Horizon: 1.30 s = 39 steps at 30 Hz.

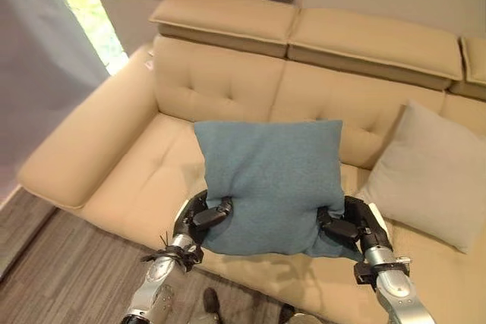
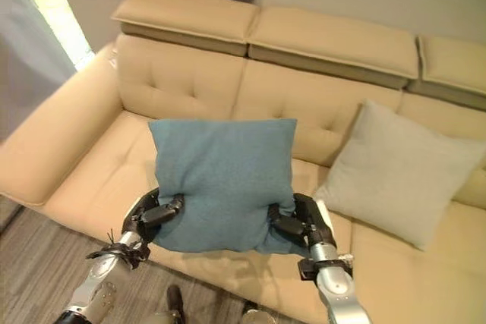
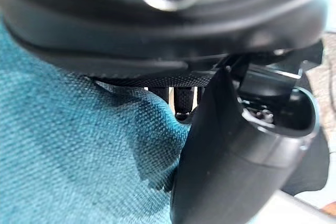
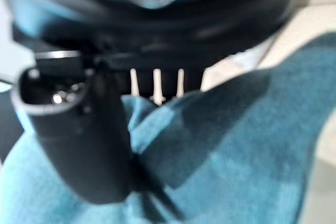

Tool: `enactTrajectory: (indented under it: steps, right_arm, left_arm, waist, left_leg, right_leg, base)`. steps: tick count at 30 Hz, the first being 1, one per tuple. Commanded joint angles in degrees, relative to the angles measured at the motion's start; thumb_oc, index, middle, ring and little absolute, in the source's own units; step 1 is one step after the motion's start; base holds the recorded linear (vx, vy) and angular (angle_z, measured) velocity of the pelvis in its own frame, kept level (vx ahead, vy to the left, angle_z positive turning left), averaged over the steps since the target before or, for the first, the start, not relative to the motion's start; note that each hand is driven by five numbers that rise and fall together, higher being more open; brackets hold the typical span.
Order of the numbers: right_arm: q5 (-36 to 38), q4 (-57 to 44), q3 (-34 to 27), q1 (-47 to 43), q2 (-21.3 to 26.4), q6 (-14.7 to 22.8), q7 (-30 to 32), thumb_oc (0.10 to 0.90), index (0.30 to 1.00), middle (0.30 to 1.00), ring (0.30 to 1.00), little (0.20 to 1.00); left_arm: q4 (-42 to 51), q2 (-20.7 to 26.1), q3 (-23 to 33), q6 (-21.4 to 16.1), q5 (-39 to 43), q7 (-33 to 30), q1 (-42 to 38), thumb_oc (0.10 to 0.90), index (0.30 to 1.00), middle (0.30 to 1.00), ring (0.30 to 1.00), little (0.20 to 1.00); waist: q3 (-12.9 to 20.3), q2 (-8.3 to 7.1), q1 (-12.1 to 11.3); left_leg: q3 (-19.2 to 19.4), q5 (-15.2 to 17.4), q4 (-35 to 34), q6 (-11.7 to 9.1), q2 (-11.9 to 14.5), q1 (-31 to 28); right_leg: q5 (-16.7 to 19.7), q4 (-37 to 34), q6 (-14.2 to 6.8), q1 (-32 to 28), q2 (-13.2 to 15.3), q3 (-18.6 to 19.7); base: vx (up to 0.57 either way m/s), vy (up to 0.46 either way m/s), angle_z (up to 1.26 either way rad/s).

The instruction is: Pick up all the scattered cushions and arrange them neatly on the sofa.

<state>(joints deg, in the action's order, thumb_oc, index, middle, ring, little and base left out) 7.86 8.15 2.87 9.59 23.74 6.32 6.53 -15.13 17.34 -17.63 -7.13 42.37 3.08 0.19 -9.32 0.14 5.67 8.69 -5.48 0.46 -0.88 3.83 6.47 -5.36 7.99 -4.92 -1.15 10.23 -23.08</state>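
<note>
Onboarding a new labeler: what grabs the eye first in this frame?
The blue cushion, held upright over the beige sofa seat, pinched at its lower corners by the left hand and right hand. Next, the pale grey cushion leaning on the backrest to the robot's right.

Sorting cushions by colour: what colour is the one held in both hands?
Teal blue cushion, plain weave, clearest in the left eye view.

coarse-woven cloth cushion (image 1: 269, 176), smooth leathery sofa (image 1: 220, 81)
</note>
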Motion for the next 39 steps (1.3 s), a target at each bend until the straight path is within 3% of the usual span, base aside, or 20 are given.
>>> enactTrajectory:
  steps: [1, 3, 4, 6, 7, 9, 13, 15, 19, 21, 23, 24, 26, 29, 32, 36, 39]
  right_arm:
    - [1.1, -9.2, 4.2, -8.8, -3.1, 7.9, -2.7, 0.400, 0.300, 0.300, 0.300, 0.300]
    - [1.0, -8.9, 4.7, -9.7, -3.6, 7.8, -2.7, 0.400, 0.300, 0.300, 0.300, 0.300]
    - [1.1, -8.5, 5.8, -11.1, -4.7, 7.5, -3.1, 0.400, 0.300, 0.300, 0.300, 0.300]
    - [1.4, -8.5, 6.2, -11.5, -5.1, 7.6, -3.5, 0.400, 0.300, 0.300, 0.300, 0.300]
    - [1.4, -8.7, 6.4, -11.4, -5.0, 7.7, -4.3, 0.400, 0.300, 0.300, 0.300, 0.300]
    - [1.5, -8.7, 6.4, -11.4, -4.4, 7.9, -4.6, 0.400, 0.300, 0.300, 0.300, 0.300]
    - [2.0, -8.0, 6.6, -11.5, -4.5, 8.2, -4.7, 0.400, 0.300, 0.300, 0.300, 0.300]
    - [1.9, -7.9, 5.6, -11.0, -4.0, 8.3, -4.3, 0.400, 0.300, 0.300, 0.300, 0.300]
    - [2.9, -8.4, 4.0, -9.2, -2.8, 8.8, -4.6, 0.400, 0.300, 0.300, 0.300, 0.300]
    - [3.4, -8.5, 3.2, -8.7, -2.3, 9.0, -5.0, 0.400, 0.300, 0.300, 0.300, 0.300]
    - [3.7, -8.3, 3.3, -8.8, -2.2, 9.1, -4.9, 0.400, 0.300, 0.300, 0.300, 0.300]
    - [3.8, -8.3, 3.0, -8.4, -2.1, 8.9, -5.0, 0.400, 0.300, 0.300, 0.300, 0.300]
    - [3.7, -8.5, 2.8, -8.0, -2.0, 8.9, -5.0, 0.400, 0.300, 0.300, 0.300, 0.300]
    - [4.2, -8.7, 1.7, -6.6, -2.1, 8.8, -4.9, 0.400, 0.300, 0.300, 0.300, 0.300]
    - [4.3, -8.8, 1.2, -6.2, -2.0, 8.8, -4.3, 0.400, 0.300, 0.300, 0.300, 0.300]
    - [4.3, -9.2, 0.9, -5.9, -1.7, 8.5, -3.9, 0.400, 0.300, 0.300, 0.300, 0.300]
    - [4.1, -9.5, 0.5, -5.4, -2.3, 8.1, -4.4, 0.400, 0.300, 0.300, 0.300, 0.300]
  left_arm:
    - [10.7, -1.2, -3.3, -5.6, -2.9, 6.7, -6.3, 0.400, 0.300, 0.300, 0.300, 0.300]
    - [10.9, -0.8, -3.1, -5.6, -3.1, 6.8, -6.5, 0.400, 0.300, 0.300, 0.300, 0.300]
    - [11.0, -0.1, -2.8, -5.7, -3.6, 6.7, -6.7, 0.400, 0.300, 0.300, 0.300, 0.300]
    - [11.0, 0.3, -2.8, -5.7, -3.5, 6.7, -7.0, 0.400, 0.300, 0.300, 0.300, 0.300]
    - [11.1, 0.3, -2.8, -5.7, -3.5, 7.1, -6.8, 0.400, 0.300, 0.300, 0.300, 0.300]
    - [11.2, 0.6, -2.7, -5.8, -3.9, 7.2, -6.3, 0.400, 0.300, 0.300, 0.300, 0.300]
    - [10.6, 0.5, -2.0, -5.6, -4.5, 7.3, -6.1, 0.400, 0.300, 0.300, 0.300, 0.300]
    - [9.4, -0.4, -1.9, -5.8, -4.1, 7.3, -6.7, 0.400, 0.300, 0.300, 0.300, 0.300]
    - [9.5, -0.7, -1.9, -5.7, -4.4, 8.5, -5.6, 0.400, 0.300, 0.300, 0.300, 0.300]
    - [10.0, -1.1, -1.2, -5.5, -4.2, 9.0, -4.2, 0.400, 0.300, 0.300, 0.300, 0.300]
    - [9.8, -1.2, -1.0, -5.6, -4.2, 8.8, -4.1, 0.400, 0.300, 0.300, 0.300, 0.300]
    - [10.0, -1.6, -1.0, -5.4, -3.9, 8.9, -3.8, 0.400, 0.300, 0.300, 0.300, 0.300]
    - [10.1, -1.4, -1.0, -5.3, -4.1, 8.9, -3.4, 0.400, 0.300, 0.300, 0.300, 0.300]
    - [10.8, -1.1, -1.4, -5.1, -4.6, 8.6, -3.2, 0.400, 0.300, 0.300, 0.300, 0.300]
    - [11.3, -0.7, -1.7, -5.3, -4.6, 7.8, -4.0, 0.400, 0.300, 0.300, 0.300, 0.300]
    - [11.5, -0.7, -2.0, -5.5, -3.9, 7.1, -4.7, 0.400, 0.300, 0.300, 0.300, 0.300]
    - [11.3, -0.3, -2.2, -5.7, -4.7, 7.1, -4.2, 0.400, 0.300, 0.300, 0.300, 0.300]
  waist:
    - [4.2, -2.00, -0.4]
    - [3.7, -2.05, -0.8]
    - [3.0, -1.92, -1.3]
    - [2.7, -2.09, -1.5]
    - [2.6, -2.34, -0.9]
    - [3.2, -2.87, -0.8]
    - [3.9, -3.57, -1.2]
    - [3.7, -3.54, 0.5]
    - [4.1, -3.70, 1.4]
    - [3.6, -4.06, 1.5]
    - [3.4, -4.13, 1.3]
    - [3.6, -3.96, 1.3]
    - [4.0, -3.92, 1.1]
    - [5.1, -3.59, 1.4]
    - [5.1, -3.71, 1.4]
    - [4.4, -4.05, 1.4]
    - [5.1, -2.71, 1.6]
  left_leg:
    - [-1.8, 9.9, 2.0, -1.1, -0.4, -3.0]
    - [-1.4, 10.2, 1.9, -0.3, -1.2, -3.0]
    - [-0.8, 10.2, 1.3, 0.7, -1.8, -3.4]
    - [-0.7, 9.9, 0.8, 0.9, -2.0, -3.5]
    - [-1.3, 9.2, -0.3, 1.2, -2.9, -4.0]
    - [-1.5, 8.9, -1.5, 1.5, -4.3, -4.8]
    - [-1.9, 8.7, -2.2, 1.4, -5.7, -4.9]
    - [-3.3, 9.1, -1.4, 1.2, -6.3, -4.6]
    - [-4.0, 11.3, 3.6, 0.7, -7.2, -3.2]
    - [-3.6, 13.2, 11.6, -0.3, -6.7, -0.2]
    - [-3.4, 13.4, 13.7, -0.6, -6.3, 1.2]
    - [-2.4, 12.8, 12.9, -0.6, -4.2, 2.1]
    - [-2.0, 12.0, 11.0, -0.5, -3.5, 1.8]
    - [-2.5, 7.5, 4.5, -1.3, -1.0, 1.7]
    - [-3.2, 4.9, 3.4, -2.3, 0.6, 3.0]
    - [-2.8, 4.1, 5.3, -2.9, 1.8, 6.3]
    - [-3.0, 4.7, 2.8, -2.3, 1.1, 3.7]
  right_leg:
    - [3.4, -5.1, -1.8, 2.6, 0.1, 5.3]
    - [3.3, -3.2, -2.2, 3.6, 0.9, 5.9]
    - [3.7, 1.0, -2.5, 5.9, 2.2, 6.4]
    - [3.5, 2.6, -2.5, 7.0, 1.6, 7.4]
    - [2.2, 3.2, -2.0, 8.7, -2.9, 11.4]
    - [1.3, 0.9, -1.6, 8.8, -7.3, 13.5]
    - [1.7, -2.5, -0.7, 8.4, -9.4, 11.8]
    - [1.4, -2.4, -0.4, 9.5, -12.2, 18.7]
    - [3.0, -5.1, 0.7, 6.8, -11.4, 20.4]
    - [3.0, -6.6, 1.2, 4.8, -10.8, 20.2]
    - [2.9, -6.8, 1.2, 4.2, -10.5, 20.2]
    - [2.3, -7.2, 1.1, 3.6, -10.2, 19.8]
    - [2.1, -7.3, 0.9, 3.3, -10.1, 19.9]
    - [0.8, -6.7, 0.8, 3.1, -10.0, 19.7]
    - [0.0, -6.8, 0.6, 2.4, -9.3, 19.9]
    - [-0.6, -6.7, 0.5, 1.5, -7.9, 20.0]
    - [-1.7, -4.4, -0.7, 1.0, -6.4, 20.4]
  base:
    - [-0.01, 0.307, 0.25]
    - [-0.02, 0.291, 0.17]
    - [-0.02, 0.251, -0.03]
    - [-0.01, 0.221, -0.10]
    - [0.05, 0.173, -0.02]
    - [0.07, 0.160, 0.12]
    - [0.05, 0.039, 0.27]
    - [0.06, 0.010, 0.27]
    - [0.08, -0.010, 0.79]
    - [0.04, -0.011, 0.17]
    - [0.02, 0.022, 0.13]
    - [0.04, 0.037, 0.04]
    - [0.11, 0.057, 0.06]
    - [0.16, 0.099, 0.02]
    - [0.13, 0.139, -0.04]
    - [0.14, 0.209, 0.03]
    - [0.18, 0.269, 0.01]
